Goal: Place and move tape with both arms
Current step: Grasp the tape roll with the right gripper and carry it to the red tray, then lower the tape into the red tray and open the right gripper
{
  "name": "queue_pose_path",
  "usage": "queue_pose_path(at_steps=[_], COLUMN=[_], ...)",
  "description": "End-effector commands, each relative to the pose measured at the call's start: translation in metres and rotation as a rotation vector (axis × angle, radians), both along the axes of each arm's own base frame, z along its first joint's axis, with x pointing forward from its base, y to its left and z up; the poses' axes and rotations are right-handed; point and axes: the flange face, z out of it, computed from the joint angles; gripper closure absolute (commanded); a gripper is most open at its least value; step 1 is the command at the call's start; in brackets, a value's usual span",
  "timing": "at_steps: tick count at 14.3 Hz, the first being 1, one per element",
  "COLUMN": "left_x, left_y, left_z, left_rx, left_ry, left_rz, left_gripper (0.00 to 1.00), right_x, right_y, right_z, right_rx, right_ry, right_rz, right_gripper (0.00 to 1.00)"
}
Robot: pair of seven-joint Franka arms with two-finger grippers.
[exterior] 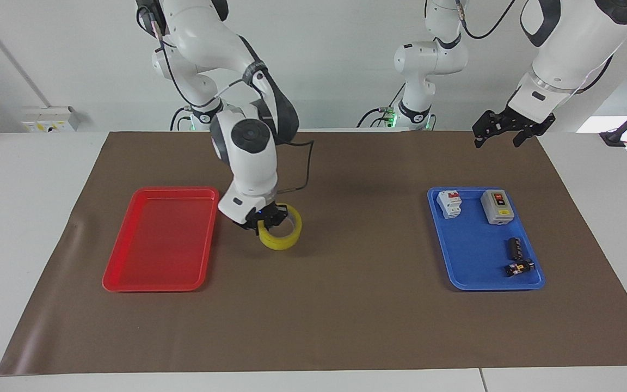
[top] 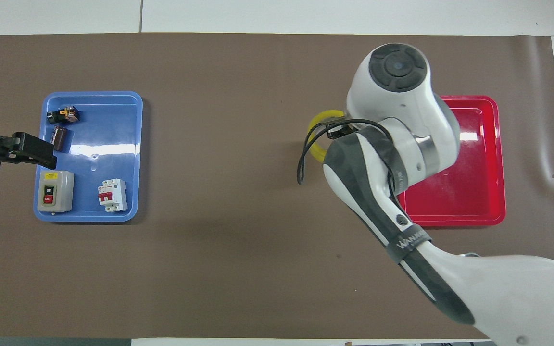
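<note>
1. Brown paper matting (exterior: 346, 316) is covering the white table in front of you, with a red rectangular plastic tray (exterior: 128, 283) lying toward the right arm's end and a blue rectangular plastic tray (exterior: 458, 283) lying toward the left arm's end.
2. Your right gripper (exterior: 266, 220) is clenching the wall of the yellow translucent roll of tape (exterior: 283, 239), one finger reaching inside the ring and the other gripping outside.
3. That roll is hanging tilted from the jaws, raised off the mat and just beside the red tray's edge, not yet over it.
4. From the jaws, the red tray is lying straight toward the right arm's end of the table, so, judging by the task, you are looking at a short sideways carry before lowering.
5. In the overhead view the roll (top: 316, 139) is showing only as an arc beside the right arm's wrist, so check clearance from the facing view.
6. Your left gripper (exterior: 503, 128) is waiting with released jaws over the mat near the blue tray, well apart from the roll; the right arm is clearly the nearer one.
</note>
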Motion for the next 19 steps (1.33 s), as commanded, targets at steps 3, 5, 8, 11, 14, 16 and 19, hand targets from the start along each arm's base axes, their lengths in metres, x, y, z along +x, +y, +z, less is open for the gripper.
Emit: queue_pose_path(at_steps=[3,5,8,11,14,16,19], left_x=[-0.003,-0.003,-0.003,-0.003,-0.003,-0.003,-0.003], left_y=[0.002,0.003,0.002,0.002,0.003,0.002,0.003], left_z=[-0.001,-0.001,-0.001,-0.001,-0.001,-0.001,-0.001], left_rx=[-0.013,-0.013,-0.013,-0.013,-0.013,-0.013,-0.013], left_ry=[0.005,0.003,0.005,0.005,0.005,0.005,0.005], left_rz=[0.003,0.008,0.005,0.006,0.006,0.005,0.008], left_gripper=[0.0,0.0,0.0,0.0,0.0,0.0,0.0], right_x=[-0.046,-0.053,-0.083,-0.079,-0.079,-0.074,-0.077], right_y=[-0.171,-0.236,-0.289,-0.299,-0.297,-0.292,-0.292], right_z=[0.018,-0.002,-0.047,-0.07,-0.101,-0.109,-0.114], right_rx=[-0.001,0.009,0.0,-0.004,-0.011,-0.008,-0.002], right_ry=[0.039,0.014,-0.097,-0.14,-0.196,-0.221,-0.21], right_rz=[0.094,0.16,0.237,0.228,0.224,0.191,0.174], right_gripper=[1.0,1.0,1.0,1.0,1.0,1.0,1.0])
